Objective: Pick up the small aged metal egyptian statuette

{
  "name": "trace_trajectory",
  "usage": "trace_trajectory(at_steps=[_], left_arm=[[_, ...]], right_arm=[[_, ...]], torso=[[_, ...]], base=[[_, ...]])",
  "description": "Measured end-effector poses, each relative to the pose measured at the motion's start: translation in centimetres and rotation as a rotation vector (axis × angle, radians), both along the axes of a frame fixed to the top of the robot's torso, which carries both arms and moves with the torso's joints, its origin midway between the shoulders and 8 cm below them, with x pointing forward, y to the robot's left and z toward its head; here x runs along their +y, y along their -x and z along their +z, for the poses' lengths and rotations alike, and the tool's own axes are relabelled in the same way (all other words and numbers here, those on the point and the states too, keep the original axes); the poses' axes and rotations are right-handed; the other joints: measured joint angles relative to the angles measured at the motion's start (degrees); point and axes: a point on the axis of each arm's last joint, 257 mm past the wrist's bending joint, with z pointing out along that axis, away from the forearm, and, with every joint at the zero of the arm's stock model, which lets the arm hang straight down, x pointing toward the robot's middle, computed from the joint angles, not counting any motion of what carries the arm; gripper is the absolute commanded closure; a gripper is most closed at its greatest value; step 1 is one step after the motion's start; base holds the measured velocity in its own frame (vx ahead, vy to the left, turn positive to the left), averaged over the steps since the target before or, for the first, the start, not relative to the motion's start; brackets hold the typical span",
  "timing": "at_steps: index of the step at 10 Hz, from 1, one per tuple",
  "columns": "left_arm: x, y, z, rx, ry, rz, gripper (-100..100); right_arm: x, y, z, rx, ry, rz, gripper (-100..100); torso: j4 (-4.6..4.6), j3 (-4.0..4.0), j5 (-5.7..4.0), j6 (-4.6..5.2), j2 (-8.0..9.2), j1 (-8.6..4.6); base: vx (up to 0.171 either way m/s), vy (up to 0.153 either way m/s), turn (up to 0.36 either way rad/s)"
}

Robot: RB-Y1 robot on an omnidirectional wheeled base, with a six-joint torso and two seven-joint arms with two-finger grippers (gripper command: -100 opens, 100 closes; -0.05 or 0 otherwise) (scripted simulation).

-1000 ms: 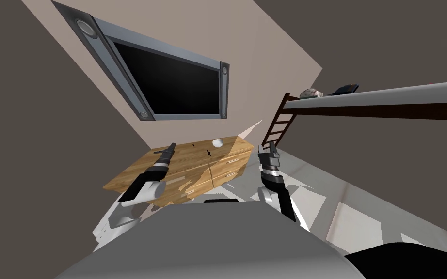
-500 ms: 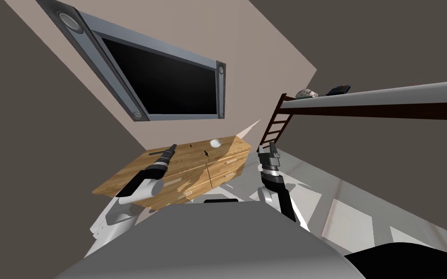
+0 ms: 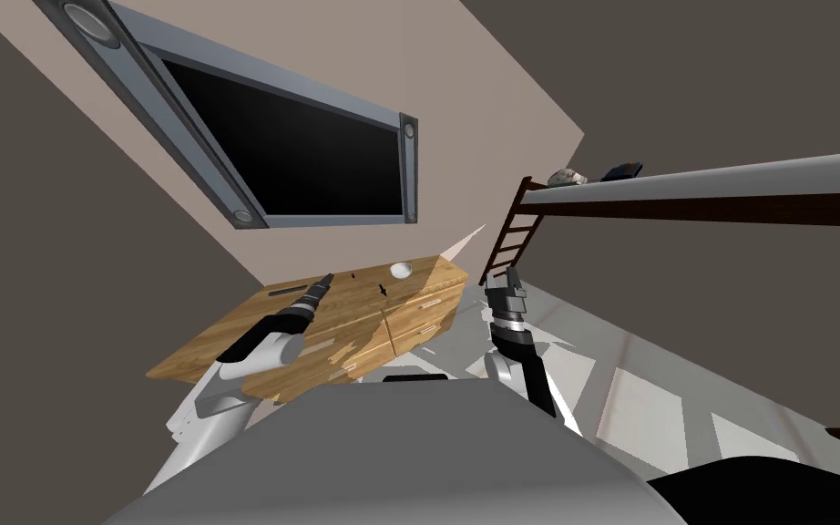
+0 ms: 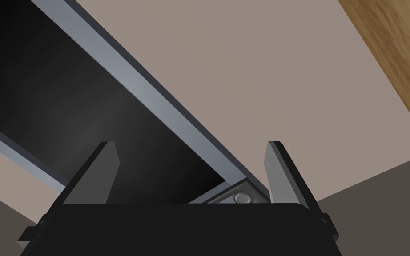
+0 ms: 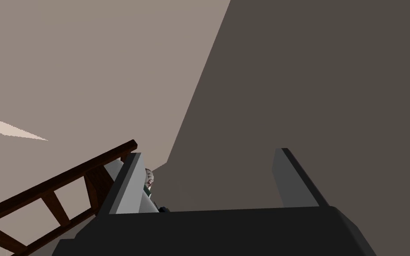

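1. Left claw [image 3: 324, 279] is held over the wooden counter [image 3: 209, 342], near its back edge; its fingers [image 4: 106, 164] are seen well apart in the left wrist view, with nothing between them
2. Small dark statuette [image 3: 383, 291] is found on the counter top, to the right of the left claw and a bit nearer the front edge, apart from it and untouched; its pose is too small to tell
3. White bowl [image 3: 400, 270] is seen on the counter beyond the statuette, further from the left claw, near the back right corner
4. A thin dark bar [image 3: 286, 292] lies on the counter just left of the left claw; a tiny dark item [image 3: 353, 274] sits between that claw and the bowl, too small to identify
5. Right claw [image 3: 506, 276] is raised off the counter's right end, well apart from the statuette; its fingers [image 5: 128, 182] are spread, nothing gripped
6. Dark wooden ladder [image 3: 509, 239] is seen just behind the right claw, leading up to a bunk [image 3: 728, 182]
7. Grey-framed dark screen [image 3: 300, 146] is mounted on the wall above the counter, ahead of the left claw
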Motion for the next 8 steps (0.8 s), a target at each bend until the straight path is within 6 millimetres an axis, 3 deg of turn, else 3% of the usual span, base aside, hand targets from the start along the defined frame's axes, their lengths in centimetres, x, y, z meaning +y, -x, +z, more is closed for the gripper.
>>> trace_trajectory(at_steps=[8], left_arm=[[1.0,-0.7,-4.0,0.212,-0.045,-0.023,-100]], right_arm=[[0.0,0.0,0.0,0.0,0.0,0.0,0]], torso=[[0.0,0.0,0.01,-0.01,0.01,0.06]], base=[[0.024,-0.027,-0.056]])
